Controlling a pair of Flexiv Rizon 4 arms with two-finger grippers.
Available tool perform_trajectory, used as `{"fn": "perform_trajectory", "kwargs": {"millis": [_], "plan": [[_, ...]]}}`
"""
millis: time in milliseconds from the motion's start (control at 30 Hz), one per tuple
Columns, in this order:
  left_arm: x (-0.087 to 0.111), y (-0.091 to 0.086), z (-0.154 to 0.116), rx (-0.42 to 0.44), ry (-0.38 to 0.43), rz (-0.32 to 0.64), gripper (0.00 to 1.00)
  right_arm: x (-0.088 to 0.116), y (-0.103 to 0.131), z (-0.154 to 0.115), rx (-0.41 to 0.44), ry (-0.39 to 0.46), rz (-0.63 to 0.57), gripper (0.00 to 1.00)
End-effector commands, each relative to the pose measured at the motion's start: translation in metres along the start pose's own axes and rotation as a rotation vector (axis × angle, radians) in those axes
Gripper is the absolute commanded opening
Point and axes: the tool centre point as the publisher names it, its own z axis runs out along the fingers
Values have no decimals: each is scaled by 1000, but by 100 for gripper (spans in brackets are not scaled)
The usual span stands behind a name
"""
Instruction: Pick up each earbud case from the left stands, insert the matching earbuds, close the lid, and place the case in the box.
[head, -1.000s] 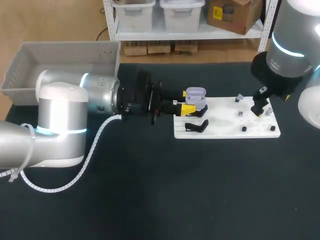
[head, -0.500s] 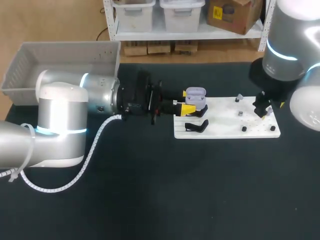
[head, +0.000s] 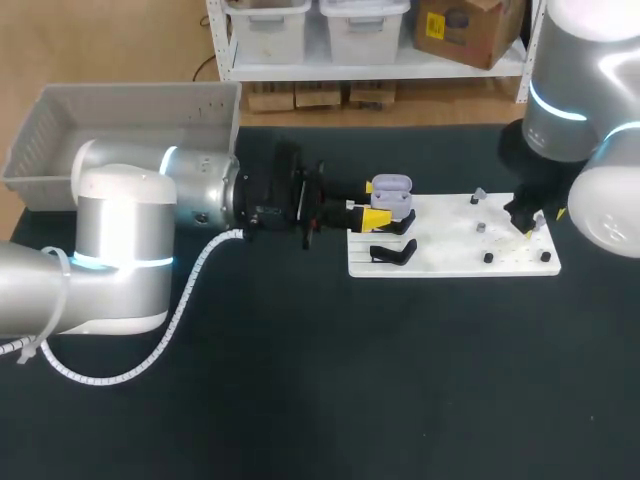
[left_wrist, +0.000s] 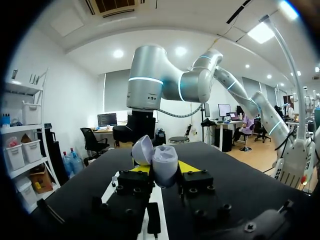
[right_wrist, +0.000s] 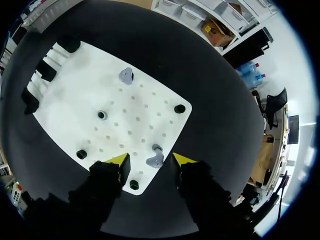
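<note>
The right end effector (right_wrist: 151, 159) has come down and now hangs open around a purple earbud (right_wrist: 155, 160) at the white board's (head: 450, 255) right end, ready to grab it. The left end effector (left_wrist: 164, 168) stays closed on the open earbud case (head: 391, 187) at the board's far left.

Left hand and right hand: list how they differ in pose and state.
The left hand lies level along the table, while the right hand points down. The left hand is shut on the open lavender earbud case at the white board's left end. The right hand is open, straddling a lavender earbud near the board's right end without touching it. Both have yellow fingertips and work at the same board.
</note>
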Motion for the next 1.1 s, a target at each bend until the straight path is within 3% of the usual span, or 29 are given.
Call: {"fn": "perform_trajectory", "kwargs": {"millis": [33, 767, 933, 1100], "plan": [[1, -1, 0, -5, -2, 3, 0, -1, -1, 1, 2, 0, 6, 49], [1, -1, 0, -5, -2, 3, 0, 0, -7, 8, 7, 5, 39, 37], [1, -1, 0, -5, -2, 3, 0, -2, -7, 8, 11, 2, 41, 29], [1, -1, 0, -5, -2, 3, 0, -2, -7, 8, 19, -1, 45, 16]]}}
